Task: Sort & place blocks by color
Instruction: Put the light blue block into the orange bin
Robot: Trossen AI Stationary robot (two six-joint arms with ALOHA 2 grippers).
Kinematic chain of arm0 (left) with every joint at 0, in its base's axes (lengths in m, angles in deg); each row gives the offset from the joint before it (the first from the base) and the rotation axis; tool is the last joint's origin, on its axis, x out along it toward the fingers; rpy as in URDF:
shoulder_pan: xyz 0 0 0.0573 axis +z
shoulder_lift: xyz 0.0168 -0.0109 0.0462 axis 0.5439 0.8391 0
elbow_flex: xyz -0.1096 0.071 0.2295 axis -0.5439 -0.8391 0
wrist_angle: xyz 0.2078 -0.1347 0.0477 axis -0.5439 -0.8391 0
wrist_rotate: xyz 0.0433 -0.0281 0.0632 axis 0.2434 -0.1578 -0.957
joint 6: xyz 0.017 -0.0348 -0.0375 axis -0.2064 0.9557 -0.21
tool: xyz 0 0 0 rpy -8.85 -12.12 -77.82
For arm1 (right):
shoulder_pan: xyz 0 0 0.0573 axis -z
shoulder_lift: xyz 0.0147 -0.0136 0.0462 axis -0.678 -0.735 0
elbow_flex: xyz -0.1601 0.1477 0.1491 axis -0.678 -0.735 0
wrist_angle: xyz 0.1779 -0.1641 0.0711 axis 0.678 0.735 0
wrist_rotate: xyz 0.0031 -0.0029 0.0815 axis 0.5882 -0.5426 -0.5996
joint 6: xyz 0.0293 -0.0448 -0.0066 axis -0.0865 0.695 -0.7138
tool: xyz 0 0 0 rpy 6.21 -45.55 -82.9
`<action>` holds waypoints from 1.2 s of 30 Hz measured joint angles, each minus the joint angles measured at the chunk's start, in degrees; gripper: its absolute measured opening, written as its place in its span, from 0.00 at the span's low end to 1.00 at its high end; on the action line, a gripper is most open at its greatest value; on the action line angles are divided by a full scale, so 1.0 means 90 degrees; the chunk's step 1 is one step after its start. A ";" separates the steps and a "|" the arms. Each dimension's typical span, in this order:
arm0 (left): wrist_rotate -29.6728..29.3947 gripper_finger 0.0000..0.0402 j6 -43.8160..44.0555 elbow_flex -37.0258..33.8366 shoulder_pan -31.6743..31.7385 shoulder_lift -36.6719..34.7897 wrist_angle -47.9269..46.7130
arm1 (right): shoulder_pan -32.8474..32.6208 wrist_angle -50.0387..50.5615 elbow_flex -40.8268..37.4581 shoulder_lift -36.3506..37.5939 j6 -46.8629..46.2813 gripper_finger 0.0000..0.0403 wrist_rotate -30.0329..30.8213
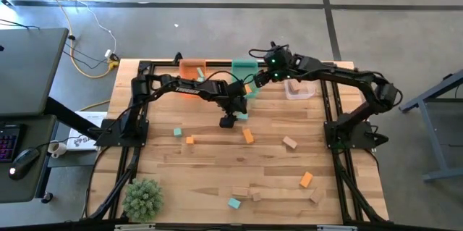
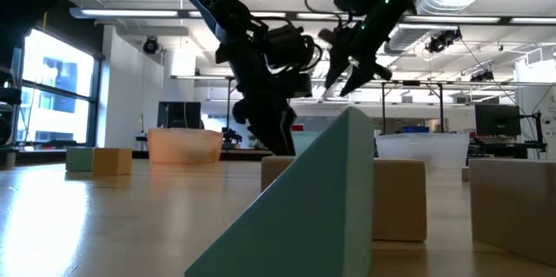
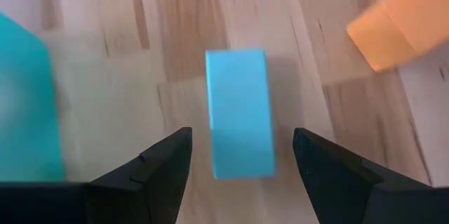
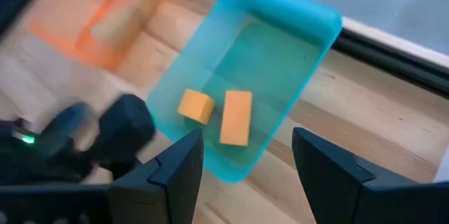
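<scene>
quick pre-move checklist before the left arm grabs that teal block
1. Left gripper open: ok.
2. Teal block sits between the left fingers, lengthwise along the gap: ok.
3. Nothing else between the left fingers; the orange block lies off to one side: ok.
4. Right gripper empty, open above the teal bin: ok.
5. Teal bin holds only teal: not ok, two orange blocks lie in it.
6. Left fingers low enough to grip: ok.
</scene>
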 joint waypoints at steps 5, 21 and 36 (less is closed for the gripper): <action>0.0035 0.59 0.0000 0.0012 0.0000 -0.0001 0.0081 | -0.0075 0.0218 0.0000 0.0489 -0.0291 0.51 0.0112; 0.0001 0.59 -0.0063 0.0012 0.0000 -0.0001 0.0149 | -0.0688 0.0137 0.0000 0.1975 -0.0500 0.51 0.1150; -0.0536 0.59 -0.0097 0.0012 -0.0145 0.0052 0.0117 | -0.0695 0.0142 0.0000 0.2028 -0.0389 0.51 0.1162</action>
